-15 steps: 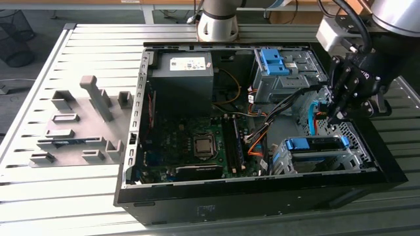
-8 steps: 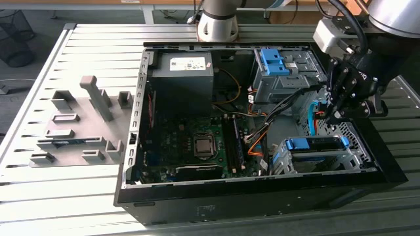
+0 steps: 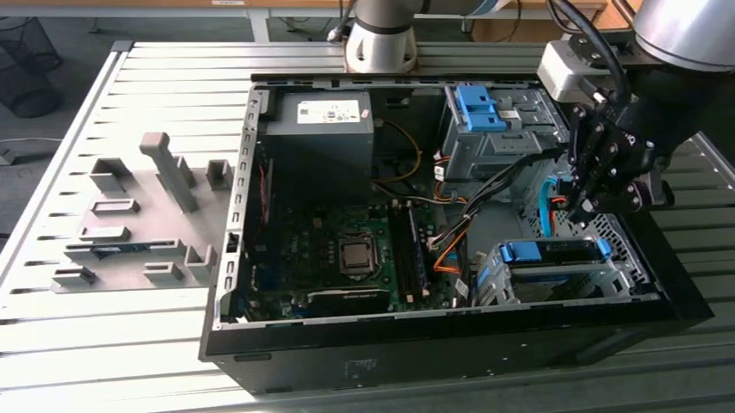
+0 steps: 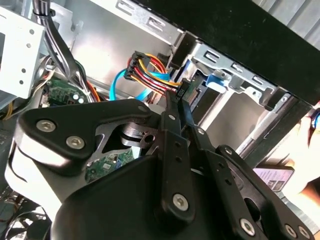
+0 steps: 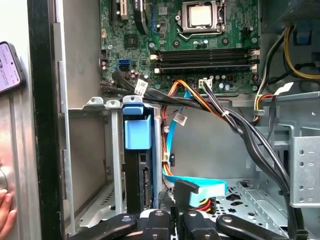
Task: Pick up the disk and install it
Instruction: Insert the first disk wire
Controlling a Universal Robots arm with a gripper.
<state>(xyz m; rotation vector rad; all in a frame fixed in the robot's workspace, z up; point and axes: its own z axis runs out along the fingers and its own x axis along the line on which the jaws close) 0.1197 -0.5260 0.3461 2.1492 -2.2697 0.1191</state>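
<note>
The tool (image 3: 607, 203) hung inside the computer case (image 3: 460, 335), fingers clenched together, just above the disk (image 3: 556, 251) seated in its bay.

Grey robot arm (image 3: 689, 34) enters upper right of exterior view, wrist bent downward; black gripper (image 3: 608, 185) hangs at right of frame; finger spacing unclear.

Inside an open computer case, a disk (image 5: 137, 165) with a blue handle stands in its metal bay (image 5: 112, 155), beside bundled cables (image 5: 235, 125) below the green motherboard (image 5: 185, 45).
</note>
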